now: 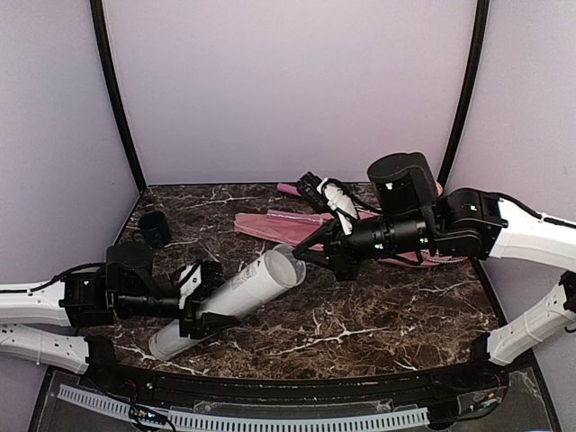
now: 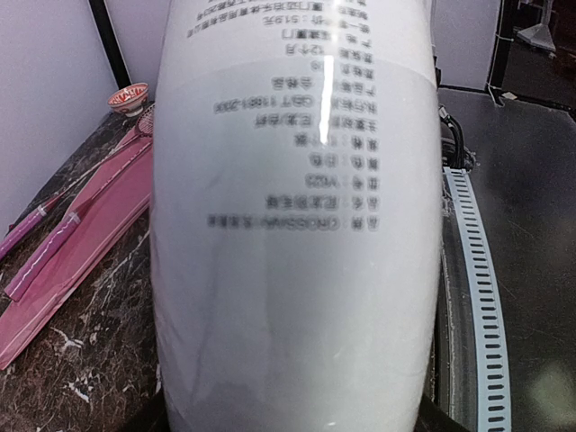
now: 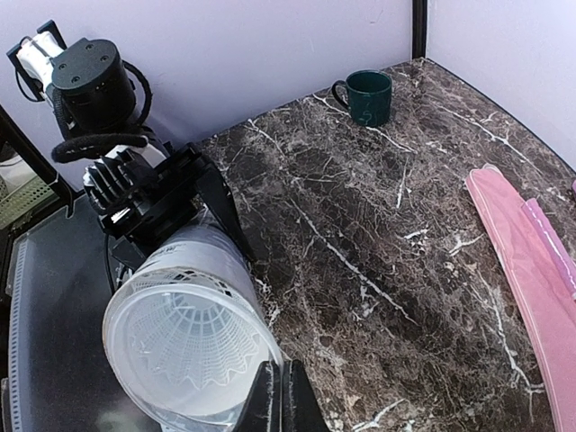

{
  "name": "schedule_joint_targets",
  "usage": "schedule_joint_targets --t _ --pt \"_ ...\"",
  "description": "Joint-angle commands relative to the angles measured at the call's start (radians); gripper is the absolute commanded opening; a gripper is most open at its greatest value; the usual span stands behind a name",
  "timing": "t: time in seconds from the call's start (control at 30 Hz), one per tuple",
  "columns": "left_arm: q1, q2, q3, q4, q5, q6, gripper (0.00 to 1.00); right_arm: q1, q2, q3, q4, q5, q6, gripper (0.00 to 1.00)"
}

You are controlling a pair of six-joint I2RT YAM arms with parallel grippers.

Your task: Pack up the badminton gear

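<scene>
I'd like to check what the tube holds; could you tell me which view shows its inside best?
The right wrist view: it looks into the open tube, a shuttlecock inside. The top view shows its mouth obliquely; the left wrist view, only the printed wall.

Pale grey tube (image 1: 236, 295) w/ black print is seen lower left of centre in top view, slanted, open mouth toward upper right. White nylon shuttlecock (image 3: 184, 346) is seen nested inside mouth. Pink cover (image 1: 270, 223) is spread flat mid-frame; two pink racket handles (image 2: 49, 247) are seen along it.
</scene>
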Motion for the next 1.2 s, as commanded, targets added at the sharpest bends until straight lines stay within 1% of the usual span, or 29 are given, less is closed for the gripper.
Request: schedule_joint_targets --t 0.0,0.33,1.0,1.07,1.17 --pt "-0.002 -0.012 -0.016 0.038 0.02 -0.011 0.46 0.002 0.015 0.007 0.029 -0.001 -0.008 0.0" --pt "-0.002 -0.011 -0.015 0.038 0.023 -0.009 0.46 0.007 0.026 0.012 0.036 -0.039 -0.013 0.0" --pt "-0.002 -0.021 -0.017 0.038 0.015 -0.011 0.46 0.06 0.077 0.042 0.045 0.035 -0.014 0.0" --pt "-0.002 -0.021 -0.016 0.038 0.015 -0.012 0.46 0.061 0.082 0.045 0.041 0.036 -0.013 0.06" --pt "-0.002 -0.022 -0.017 0.038 0.015 -0.011 0.46 0.062 0.083 0.045 0.035 0.043 -0.014 0.17"
